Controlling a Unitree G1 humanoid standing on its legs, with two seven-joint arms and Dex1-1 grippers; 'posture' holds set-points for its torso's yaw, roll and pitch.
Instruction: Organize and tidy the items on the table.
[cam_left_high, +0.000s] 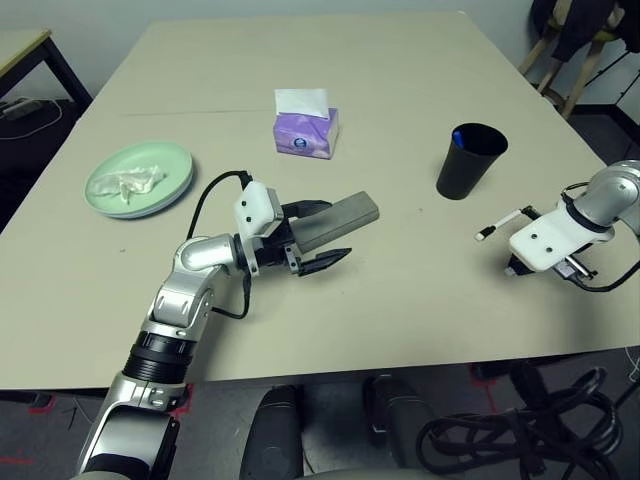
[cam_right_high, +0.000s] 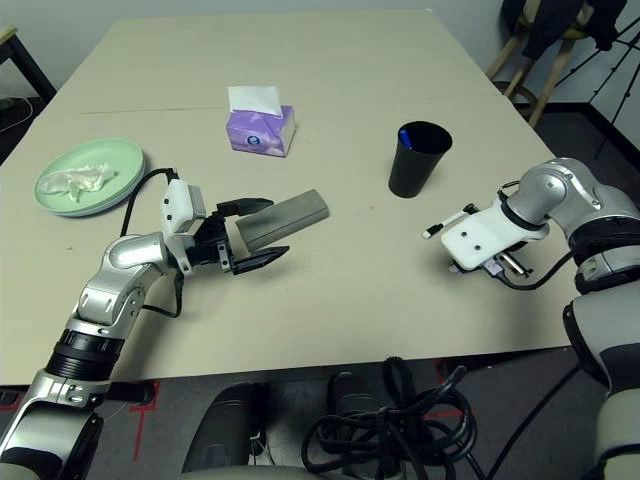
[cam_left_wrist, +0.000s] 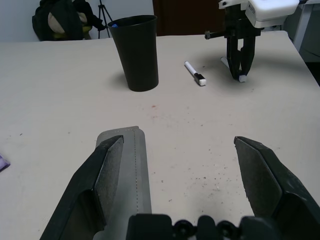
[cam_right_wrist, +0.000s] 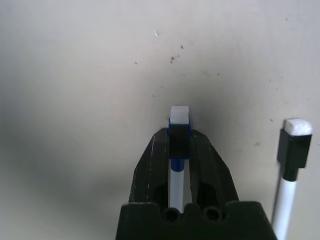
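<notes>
Two grippers are working low over the bench (cam_left_high: 400, 300). Reaching forward with its forearm near level, the left gripper (cam_left_high: 322, 237) is standing spread wide, one finger (cam_left_wrist: 107, 172) lying against the grey glasses case (cam_left_high: 335, 220) and the other finger well clear of it, so nothing is clamped. Pointing straight down at the bench from a bent wrist, the right gripper (cam_right_wrist: 179, 150) is pinching a blue-and-white pen (cam_right_wrist: 178, 137), its white tip poking out beyond the fingertips. Just beside that gripper, a second pen (cam_left_high: 503, 222) with a black cap is lying flat, between it and the black cup (cam_left_high: 468, 160). Beyond the case, left of the cup, the purple tissue box (cam_left_high: 306, 130) is standing. Farther left of the cup, the pale green plate (cam_left_high: 175, 175) is carrying crumpled white tissue (cam_left_high: 127, 184).
</notes>
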